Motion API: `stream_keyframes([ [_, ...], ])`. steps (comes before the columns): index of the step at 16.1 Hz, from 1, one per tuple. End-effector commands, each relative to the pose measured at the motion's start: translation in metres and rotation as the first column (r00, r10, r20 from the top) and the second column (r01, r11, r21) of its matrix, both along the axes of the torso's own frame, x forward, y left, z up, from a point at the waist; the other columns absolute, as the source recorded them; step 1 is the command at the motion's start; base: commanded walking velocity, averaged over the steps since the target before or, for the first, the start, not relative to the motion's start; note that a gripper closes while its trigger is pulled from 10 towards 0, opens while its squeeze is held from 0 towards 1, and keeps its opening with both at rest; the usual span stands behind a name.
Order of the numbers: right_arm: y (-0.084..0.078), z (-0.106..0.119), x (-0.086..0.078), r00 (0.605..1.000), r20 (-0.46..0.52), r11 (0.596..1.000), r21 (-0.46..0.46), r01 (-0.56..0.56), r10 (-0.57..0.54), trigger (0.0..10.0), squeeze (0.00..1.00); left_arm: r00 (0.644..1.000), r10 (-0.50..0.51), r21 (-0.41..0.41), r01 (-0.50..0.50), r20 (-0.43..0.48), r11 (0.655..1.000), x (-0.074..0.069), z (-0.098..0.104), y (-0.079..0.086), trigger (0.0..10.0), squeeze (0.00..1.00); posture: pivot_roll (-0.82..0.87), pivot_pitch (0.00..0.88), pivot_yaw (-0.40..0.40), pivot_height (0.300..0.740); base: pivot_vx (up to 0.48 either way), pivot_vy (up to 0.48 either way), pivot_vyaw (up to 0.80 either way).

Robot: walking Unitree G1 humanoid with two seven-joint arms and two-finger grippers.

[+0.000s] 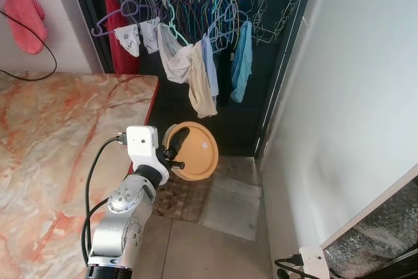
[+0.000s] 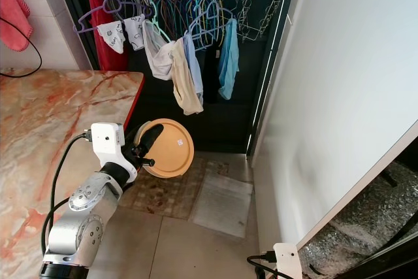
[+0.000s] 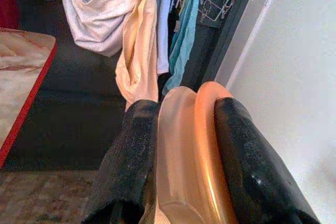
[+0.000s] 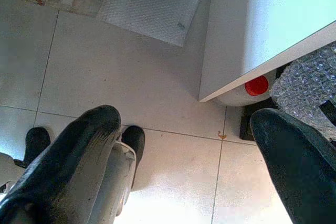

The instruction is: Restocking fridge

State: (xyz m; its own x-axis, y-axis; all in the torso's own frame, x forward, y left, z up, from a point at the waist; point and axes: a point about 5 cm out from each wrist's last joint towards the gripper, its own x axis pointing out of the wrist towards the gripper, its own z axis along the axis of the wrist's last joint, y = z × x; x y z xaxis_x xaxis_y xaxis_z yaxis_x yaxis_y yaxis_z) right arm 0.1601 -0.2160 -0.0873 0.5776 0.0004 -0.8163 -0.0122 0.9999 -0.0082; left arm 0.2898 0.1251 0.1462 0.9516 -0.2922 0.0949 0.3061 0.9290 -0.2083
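Observation:
A round tub with an orange lid (image 1: pixel 196 151) hangs upright in the air past the counter's corner, above the floor. My left gripper (image 1: pixel 177 146) is shut on its rim, one black finger across the front face and the other behind. In the left wrist view the tub (image 3: pixel 202 145) sits edge-on between both fingers (image 3: pixel 131 150). The tall white fridge side (image 1: pixel 353 96) rises on the right. My right gripper (image 4: pixel 184 145) hangs open over the tiled floor, nothing between its fingers.
A marble counter (image 1: pixel 52 142) with a red edge lies to the left. Clothes on hangers (image 1: pixel 196 63) fill the dark doorway ahead. A patterned mat (image 1: pixel 186 197) and a bubble-wrap sheet (image 1: pixel 232 207) lie on the floor. The white camera housing of my right wrist sits low right.

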Motion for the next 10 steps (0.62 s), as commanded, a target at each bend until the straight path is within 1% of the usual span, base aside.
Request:
stream_keyframes([
  [1,-0.0008,0.0,-0.0005,1.0,0.003,1.0,-0.001,0.007,-0.007,10.0,0.0,1.0,-0.001,-0.002,0.002,0.014,1.0,-0.0002,0.0023,0.0,10.0,0.0,-0.06,0.019,-0.029,0.74,0.0,0.0,0.0],
  [5,-0.0008,-0.0001,-0.0007,1.0,0.003,1.0,-0.001,0.007,-0.007,10.0,0.0,1.0,-0.004,-0.003,0.004,0.017,1.0,0.0002,0.0028,-0.0004,10.0,0.0,-0.06,0.014,-0.03,0.74,0.0,0.0,0.0],
  [10,-0.0011,-0.0001,-0.0012,1.0,0.002,1.0,-0.001,0.006,-0.006,10.0,0.0,1.0,-0.004,-0.005,0.004,0.017,1.0,-0.0002,0.0028,-0.0008,10.0,0.0,-0.06,0.014,-0.031,0.74,-0.242,0.0,0.0],
])
